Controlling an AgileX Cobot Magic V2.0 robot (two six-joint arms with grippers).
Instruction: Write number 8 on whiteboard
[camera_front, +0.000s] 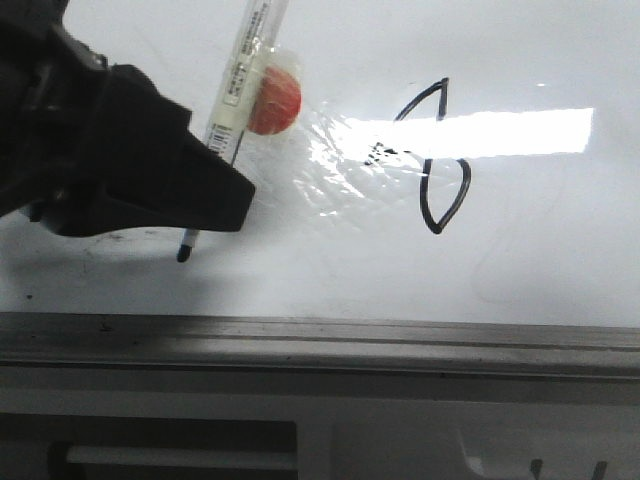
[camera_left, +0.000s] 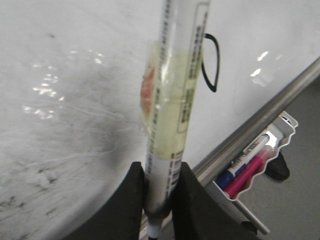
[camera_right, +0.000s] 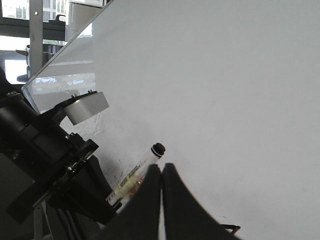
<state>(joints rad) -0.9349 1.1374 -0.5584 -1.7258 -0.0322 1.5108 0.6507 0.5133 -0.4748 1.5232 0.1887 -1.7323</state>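
Tray (camera_left: 280, 145) of spare markers (camera_left: 245, 167) under whiteboard (camera_front: 540, 270) frame; left hand (camera_front: 205, 215) grips marker (camera_front: 235, 95).

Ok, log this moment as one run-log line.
left gripper: shut on marker | right gripper: shut, empty | number 8: drawn on whiteboard | marker tip: left of figure

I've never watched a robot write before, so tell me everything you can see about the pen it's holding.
The marker is a slim, pale plastic barrel with a printed label and barcode. Clear tape binds a round red-orange piece to its side. It leans tilted over the whiteboard, dark tip down near the surface; contact can't be confirmed. The left gripper clamps its lower barrel between black fingers. It sits left of the drawn number 8.
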